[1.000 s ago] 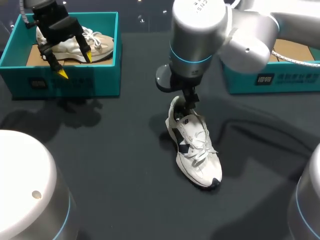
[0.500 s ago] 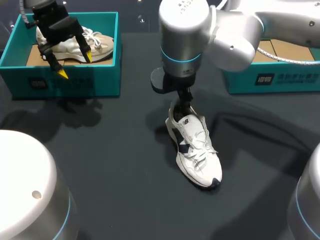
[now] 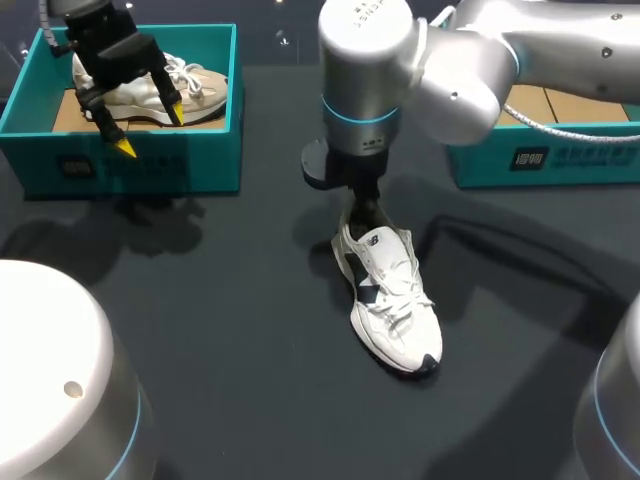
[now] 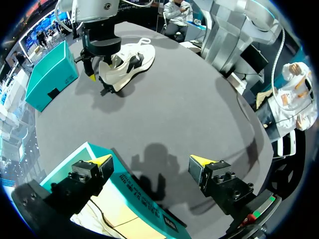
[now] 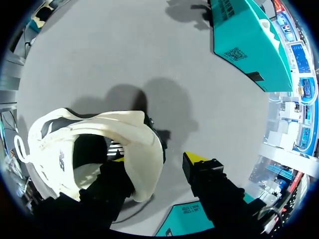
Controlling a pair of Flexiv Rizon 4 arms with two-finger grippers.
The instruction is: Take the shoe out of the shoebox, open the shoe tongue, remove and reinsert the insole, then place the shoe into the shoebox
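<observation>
White-and-navy lace-up sneaker [image 3: 392, 300] is found out on the dark grey table [image 3: 220, 330]: removal judged done; tongue, insole and return left. At its heel, right gripper [image 5: 155, 160] is held spread, one finger inside (nothing clamped). Beyond it, left gripper [image 3: 150, 130] is held wide, empty, over teal cardboard shoebox [image 3: 130, 165].

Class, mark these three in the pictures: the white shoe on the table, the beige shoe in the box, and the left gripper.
White shoe [image 3: 395, 300]: head view, on its laces.
Beige shoe [image 3: 205, 90]: head view, on its forefoot.
Left gripper [image 4: 151, 160]: left wrist view, midway between its open fingers.
</observation>
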